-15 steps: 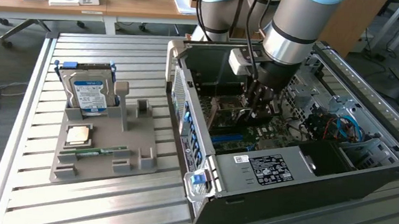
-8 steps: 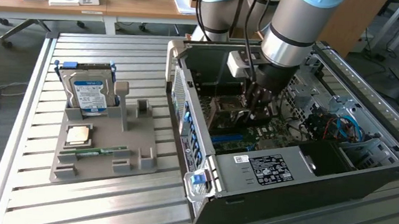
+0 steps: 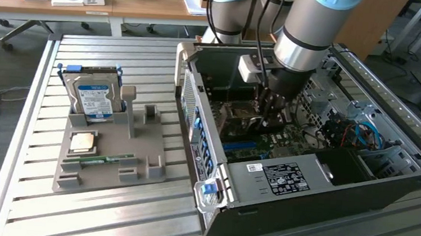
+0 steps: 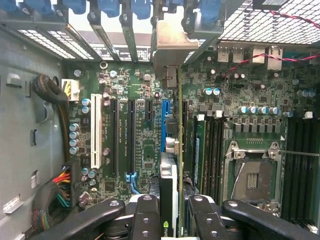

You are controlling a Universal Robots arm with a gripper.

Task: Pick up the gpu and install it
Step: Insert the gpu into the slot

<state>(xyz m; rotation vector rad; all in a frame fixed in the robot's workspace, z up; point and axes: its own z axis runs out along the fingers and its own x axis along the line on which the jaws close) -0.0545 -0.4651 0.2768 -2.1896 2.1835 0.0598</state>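
Observation:
My gripper (image 3: 271, 110) reaches down into the open computer case (image 3: 303, 181), just above the motherboard. The wrist view shows its black fingers (image 4: 145, 215) closed on either side of the gpu (image 4: 169, 175), a thin card seen edge-on and standing upright. The card's silvery end bracket (image 4: 172, 47) lies against the case's rear slot openings with their blue clips. The gpu runs along the blue expansion slot (image 4: 163, 125) on the green motherboard (image 4: 145, 150). Whether the card is seated in the slot I cannot tell.
On the exterior view's left, a grey parts holder (image 3: 111, 144) carries a blue-labelled hard drive (image 3: 95, 100), a processor (image 3: 83, 140) and a slim green RAM stick (image 3: 109, 159). A white slot (image 4: 93, 130), cable bundles (image 4: 52, 200) and the processor socket (image 4: 252, 172) surround the card.

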